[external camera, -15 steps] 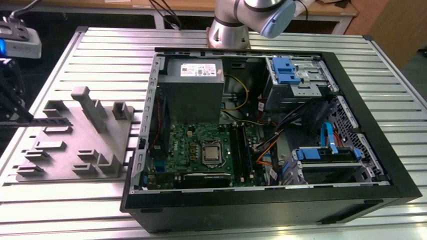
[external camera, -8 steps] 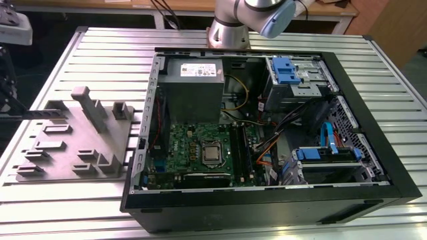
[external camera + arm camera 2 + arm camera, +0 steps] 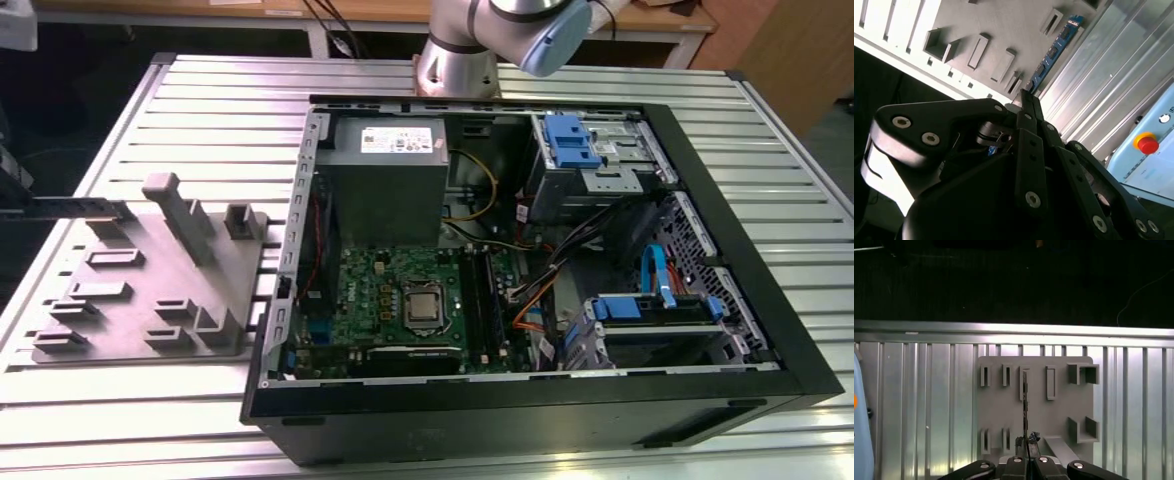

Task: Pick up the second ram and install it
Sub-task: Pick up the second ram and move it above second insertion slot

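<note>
The second ram (image 3: 74, 207) is held in my gripper above the far side of the grey fixture plate (image 3: 134, 290), at the exterior view's left. In the second wrist view the ram (image 3: 1054, 50) is a narrow blue-green stick at the edge of the plate (image 3: 1004, 25). The first wrist view shows it edge-on as a thin dark line (image 3: 1025, 400) across the plate (image 3: 1059, 415). My gripper (image 3: 1024, 97) hangs well above the plate, shut and holding the ram. Its fingertips (image 3: 1026, 459) grip the ram's edge.
The open computer case (image 3: 747, 330) lies on the slatted aluminium table (image 3: 200, 100), with the green motherboard (image 3: 387, 300), grey power supply (image 3: 387, 160) and blue drive bays (image 3: 567, 140) inside. A light-blue box with a red stop button (image 3: 1147, 145) stands beside the table.
</note>
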Robot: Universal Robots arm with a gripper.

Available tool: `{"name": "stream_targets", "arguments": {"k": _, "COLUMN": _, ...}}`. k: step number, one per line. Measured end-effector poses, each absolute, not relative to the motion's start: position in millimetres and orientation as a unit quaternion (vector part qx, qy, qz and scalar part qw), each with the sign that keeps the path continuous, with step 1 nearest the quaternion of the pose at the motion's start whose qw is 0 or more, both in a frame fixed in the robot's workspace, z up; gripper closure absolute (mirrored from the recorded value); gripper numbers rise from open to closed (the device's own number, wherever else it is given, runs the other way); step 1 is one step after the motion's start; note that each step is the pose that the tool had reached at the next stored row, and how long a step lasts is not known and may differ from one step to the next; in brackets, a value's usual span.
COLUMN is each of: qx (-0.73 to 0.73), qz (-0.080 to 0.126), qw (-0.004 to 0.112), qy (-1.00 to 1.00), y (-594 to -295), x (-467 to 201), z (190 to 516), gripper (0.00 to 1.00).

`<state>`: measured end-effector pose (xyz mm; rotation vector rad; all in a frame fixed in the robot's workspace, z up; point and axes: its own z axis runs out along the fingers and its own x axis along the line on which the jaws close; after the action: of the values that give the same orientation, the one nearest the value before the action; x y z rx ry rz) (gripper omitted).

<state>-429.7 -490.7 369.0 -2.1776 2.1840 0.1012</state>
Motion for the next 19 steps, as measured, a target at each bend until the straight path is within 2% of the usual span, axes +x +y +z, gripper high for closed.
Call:
{"name": "stream_targets", "arguments": {"k": 9, "qx": -0.705, "qz": 0.035, "qw": 0.030, "qy": 0.707, "y": -491, "x": -430, "z": 397, "gripper": 0.92}}
{"name": "stream_targets", "arguments": {"k": 19, "qx": -0.705, "qz": 0.035, "qw": 0.030, "qy": 0.707, "y": -491, "x": -427, "z": 398, "gripper": 0.92}}
